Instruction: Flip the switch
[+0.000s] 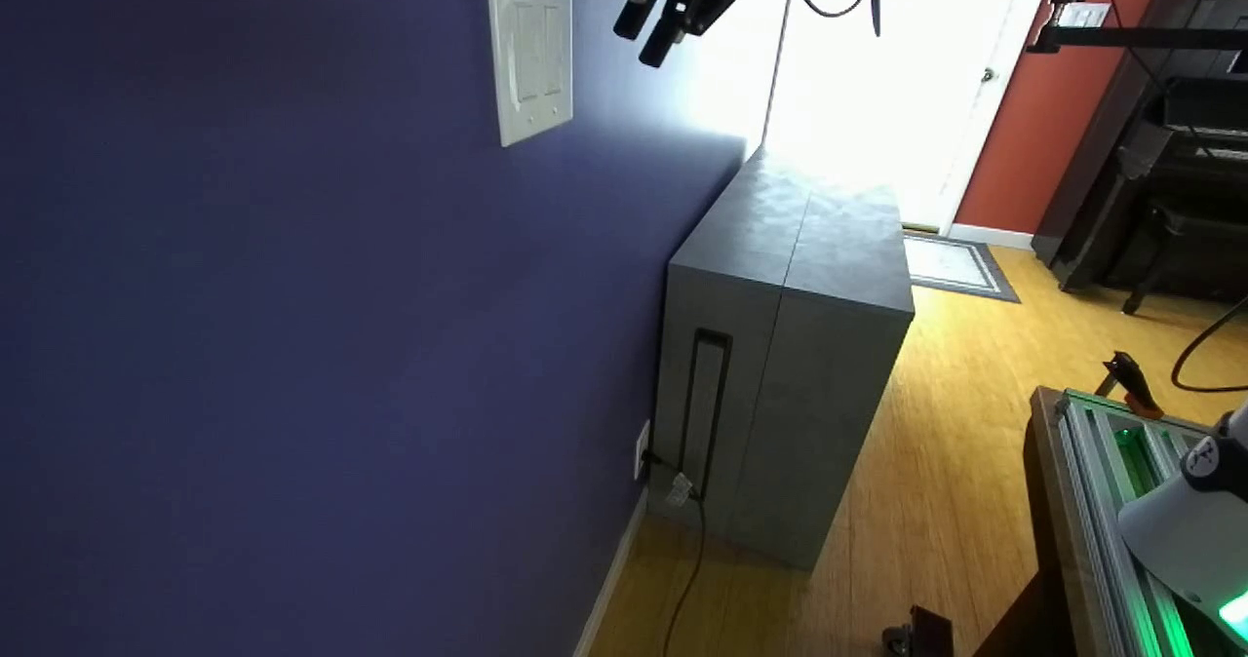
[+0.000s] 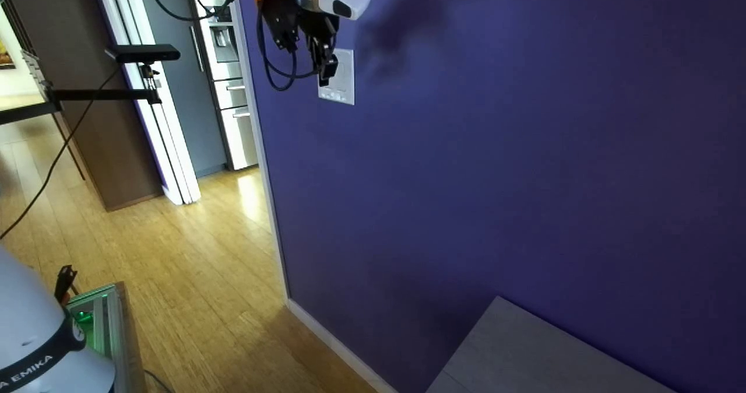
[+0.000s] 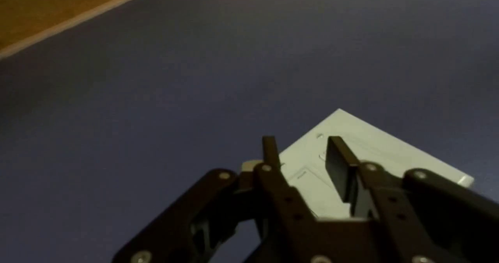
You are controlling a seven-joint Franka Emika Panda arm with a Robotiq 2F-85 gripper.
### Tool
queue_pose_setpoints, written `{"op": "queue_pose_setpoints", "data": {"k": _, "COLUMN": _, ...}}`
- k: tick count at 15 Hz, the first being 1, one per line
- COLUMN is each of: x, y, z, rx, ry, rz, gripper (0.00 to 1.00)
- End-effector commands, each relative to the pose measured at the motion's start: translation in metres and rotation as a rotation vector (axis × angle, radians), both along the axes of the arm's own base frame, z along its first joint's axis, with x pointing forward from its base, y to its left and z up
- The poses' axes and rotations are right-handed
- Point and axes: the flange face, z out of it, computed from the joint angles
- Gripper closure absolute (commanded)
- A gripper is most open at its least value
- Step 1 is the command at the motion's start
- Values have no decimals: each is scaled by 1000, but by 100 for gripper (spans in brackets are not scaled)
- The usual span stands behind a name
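Evidently no grasp is called for: the Robotiq gripper (image 1: pixel 640 42) has its jaws parted with nothing between them, since a simple push should do. The white double-rocker switch plate (image 1: pixel 539 53) is mounted upright on the purple wall (image 1: pixel 341 345); in an exterior view the fingertips (image 1: pixel 659 48) slant down toward the wall near it, apparently not touching, an angle that probably suits pressing a rocker (image 1: pixel 527 51). Black cable (image 2: pixel 282 88) loops loosely beside the gripper, likely so nothing tugs when it turns. The white arm base (image 1: pixel 1185 530) sits on a metal-railed stand (image 1: pixel 1100 511) well apart from the wall, presumably for reach. How the rockers are set is too faint to tell.
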Motion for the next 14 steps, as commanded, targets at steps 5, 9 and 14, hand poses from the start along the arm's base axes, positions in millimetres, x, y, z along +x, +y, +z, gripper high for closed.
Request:
{"op": "queue_pose_setpoints", "data": {"k": 5, "x": 21, "y": 19, "z": 8, "rx": 62, "ry": -135, "rz": -90, "gripper": 100}}
{"op": "queue_pose_setpoints", "data": {"k": 9, "x": 27, "y": 22, "z": 6, "rx": 84, "ry": -150, "rz": -118, "gripper": 100}}
{"op": "queue_pose_setpoints", "data": {"k": 14, "x": 34, "y": 23, "z": 0, "rx": 104, "ry": -160, "rz": -149, "gripper": 100}}
